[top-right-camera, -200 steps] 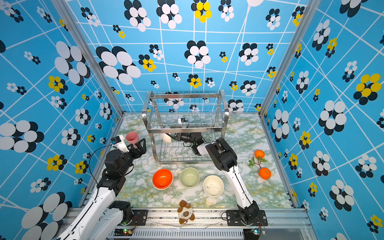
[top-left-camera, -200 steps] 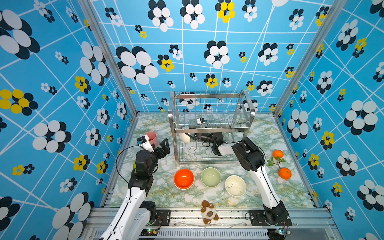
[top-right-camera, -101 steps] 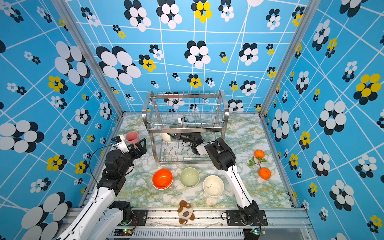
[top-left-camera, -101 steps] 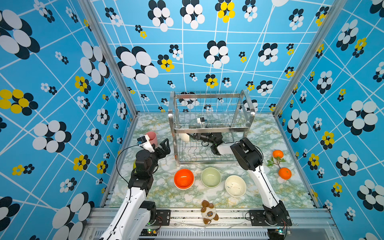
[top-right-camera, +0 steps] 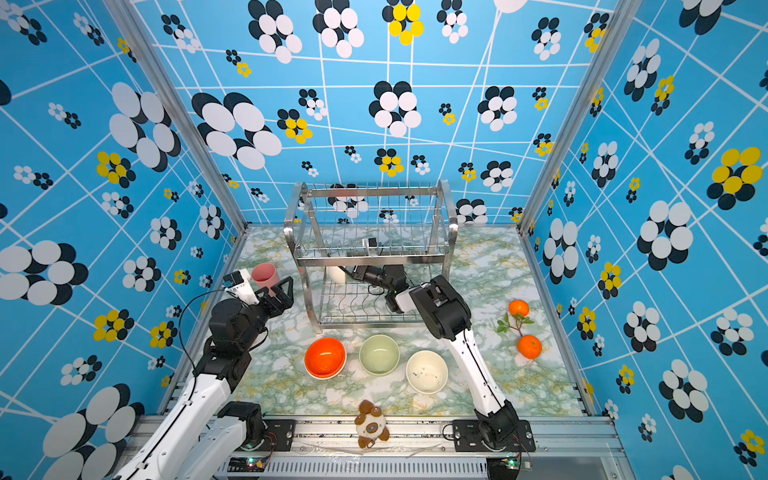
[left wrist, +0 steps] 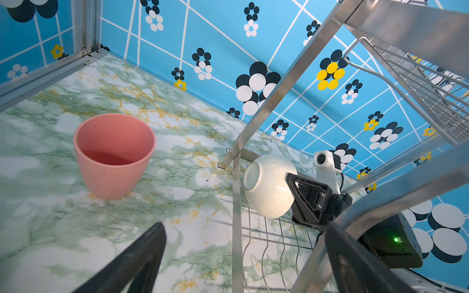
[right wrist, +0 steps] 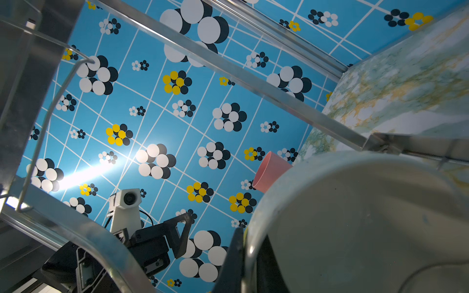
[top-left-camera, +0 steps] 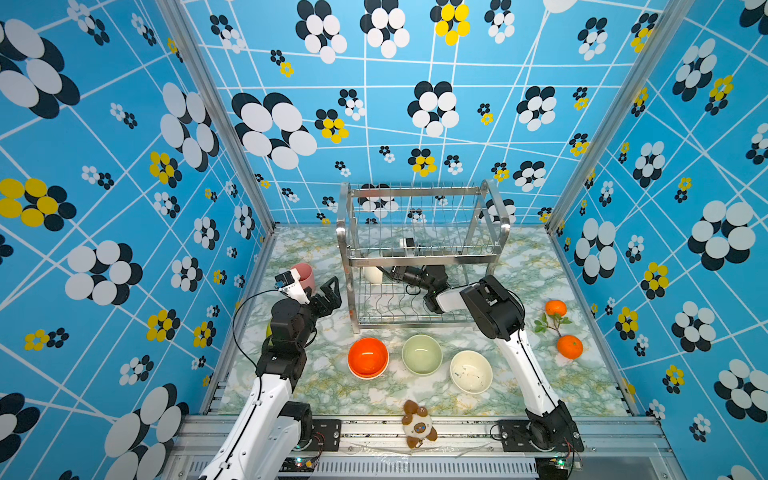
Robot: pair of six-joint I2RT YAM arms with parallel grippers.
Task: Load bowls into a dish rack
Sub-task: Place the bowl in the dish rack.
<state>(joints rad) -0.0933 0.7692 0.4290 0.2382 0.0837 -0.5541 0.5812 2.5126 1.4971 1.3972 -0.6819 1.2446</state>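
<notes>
1. The cream-white bowl [top-left-camera: 372, 274] lies tipped on its side at the left end of the dish rack's [top-left-camera: 424, 261] lower tier, just below centre in both top views. Its base faces the rack's left posts.
2. Your right pincer [right wrist: 248, 258] is clamped tight on that bowl's rim, reaching in beneath the upper tier.
3. Below the rack in the frame, a row stands mouth-up on the counter [top-left-camera: 519, 270]: the orange bowls [top-left-camera: 368, 357], one nested in the other, then the sage green bowl [top-left-camera: 421, 354], then the second cream-white bowl [top-left-camera: 471, 371].
4. Your left pincer [top-left-camera: 332, 291] is spread wide and holds nothing, just left of the rack's front-left post.
5. The pink cup [top-left-camera: 305, 274] stands upright just beyond that pincer, towards the upper left.
6. Two oranges [top-left-camera: 569, 347] lie at the right, and a plush toy [top-left-camera: 419, 424] lies at lower centre.
</notes>
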